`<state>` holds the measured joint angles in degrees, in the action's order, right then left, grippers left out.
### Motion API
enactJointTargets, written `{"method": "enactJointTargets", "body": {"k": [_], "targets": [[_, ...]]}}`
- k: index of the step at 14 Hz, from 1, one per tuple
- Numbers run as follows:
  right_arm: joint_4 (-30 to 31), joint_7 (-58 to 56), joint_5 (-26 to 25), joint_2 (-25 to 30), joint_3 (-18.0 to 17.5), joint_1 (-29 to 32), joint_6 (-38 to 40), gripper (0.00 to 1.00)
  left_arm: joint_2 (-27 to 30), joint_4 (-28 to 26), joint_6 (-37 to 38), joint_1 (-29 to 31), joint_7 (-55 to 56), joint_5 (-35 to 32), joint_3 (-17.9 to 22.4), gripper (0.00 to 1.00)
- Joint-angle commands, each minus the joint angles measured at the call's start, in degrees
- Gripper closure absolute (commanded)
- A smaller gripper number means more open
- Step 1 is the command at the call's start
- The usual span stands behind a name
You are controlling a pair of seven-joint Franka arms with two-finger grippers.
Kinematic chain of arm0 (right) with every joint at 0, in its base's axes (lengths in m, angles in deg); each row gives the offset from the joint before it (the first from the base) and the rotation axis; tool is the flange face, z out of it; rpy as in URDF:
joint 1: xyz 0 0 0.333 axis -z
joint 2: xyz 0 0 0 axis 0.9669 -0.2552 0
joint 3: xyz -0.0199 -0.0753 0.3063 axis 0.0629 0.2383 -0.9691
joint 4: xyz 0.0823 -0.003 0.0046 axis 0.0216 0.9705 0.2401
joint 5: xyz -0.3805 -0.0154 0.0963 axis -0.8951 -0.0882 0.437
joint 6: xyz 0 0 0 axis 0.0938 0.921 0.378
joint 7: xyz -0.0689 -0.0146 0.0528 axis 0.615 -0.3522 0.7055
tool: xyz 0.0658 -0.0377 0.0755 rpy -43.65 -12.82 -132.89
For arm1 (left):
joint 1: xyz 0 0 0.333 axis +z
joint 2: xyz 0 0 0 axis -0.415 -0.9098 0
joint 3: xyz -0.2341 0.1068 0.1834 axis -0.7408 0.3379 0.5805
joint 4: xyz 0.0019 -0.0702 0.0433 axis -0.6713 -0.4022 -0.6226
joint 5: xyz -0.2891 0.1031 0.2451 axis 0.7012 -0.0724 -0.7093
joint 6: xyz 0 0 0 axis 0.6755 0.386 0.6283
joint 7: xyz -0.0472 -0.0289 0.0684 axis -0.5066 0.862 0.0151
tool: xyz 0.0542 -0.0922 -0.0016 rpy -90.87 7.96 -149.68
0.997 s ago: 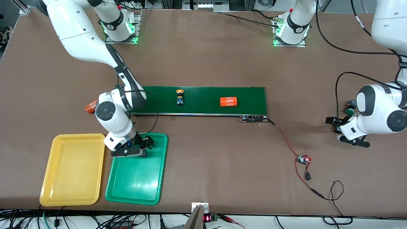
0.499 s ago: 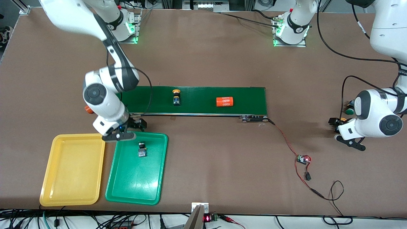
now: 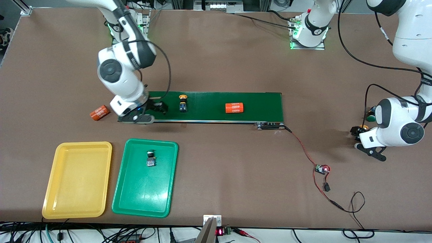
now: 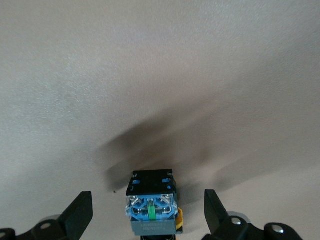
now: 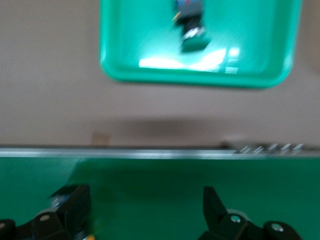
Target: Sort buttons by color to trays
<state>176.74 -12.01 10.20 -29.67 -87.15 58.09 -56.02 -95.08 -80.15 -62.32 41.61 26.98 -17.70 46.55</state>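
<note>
A green-capped button (image 3: 150,158) lies in the green tray (image 3: 128,199), beside the empty yellow tray (image 3: 77,179); it also shows in the right wrist view (image 5: 190,22) in that tray (image 5: 150,75). A yellow-capped button (image 3: 182,104) lies on the dark green belt (image 3: 256,104). My right gripper (image 3: 156,108) is open and empty over the belt's end toward the right arm (image 5: 145,202). My left gripper (image 3: 360,135) is open, low at the left arm's end of the table, with a yellow-capped button (image 4: 151,210) between its fingers (image 4: 148,215). Another green-capped button (image 3: 371,117) lies next to it.
An orange "4680" cylinder (image 3: 234,108) lies on the belt, another (image 3: 100,112) on the table by the belt's end toward the right arm. A red-and-black cable with a small board (image 3: 321,168) runs from the belt's motor end (image 3: 270,126) toward the front camera.
My right gripper let go of the green-capped button in the green tray and moved up over the belt's end. The belt's button and cylinder drifted toward the right arm's end. The left arm shifted slightly.
</note>
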Motion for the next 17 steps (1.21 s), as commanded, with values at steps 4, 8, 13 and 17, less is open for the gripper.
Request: {"method": "enactJointTargets", "body": {"k": [4, 8, 13, 17], "targets": [[3.35, 2.28, -0.57, 0.37, -0.55, -4.58, -1.25, 0.00, -0.92, 1.03, 1.09, 1.19, -1.34, -0.37, -1.16, 0.71], [5.37, 3.85, -0.57, -0.86, -0.55, -5.90, -5.29, 0.00, 1.10, 7.15, 13.09, 0.92, -0.99, -0.28, -5.62, 0.84], [5.73, 3.86, -1.36, -2.61, -0.55, -6.69, -6.09, 0.00, 1.01, 16.58, 31.14, -0.04, 0.49, 1.12, -17.84, 0.81], [7.30, 3.07, -5.30, -3.41, -0.37, -5.99, -8.11, 0.23, 1.01, 15.80, 34.48, -3.80, 12.41, 5.87, -21.11, 0.87]]}}
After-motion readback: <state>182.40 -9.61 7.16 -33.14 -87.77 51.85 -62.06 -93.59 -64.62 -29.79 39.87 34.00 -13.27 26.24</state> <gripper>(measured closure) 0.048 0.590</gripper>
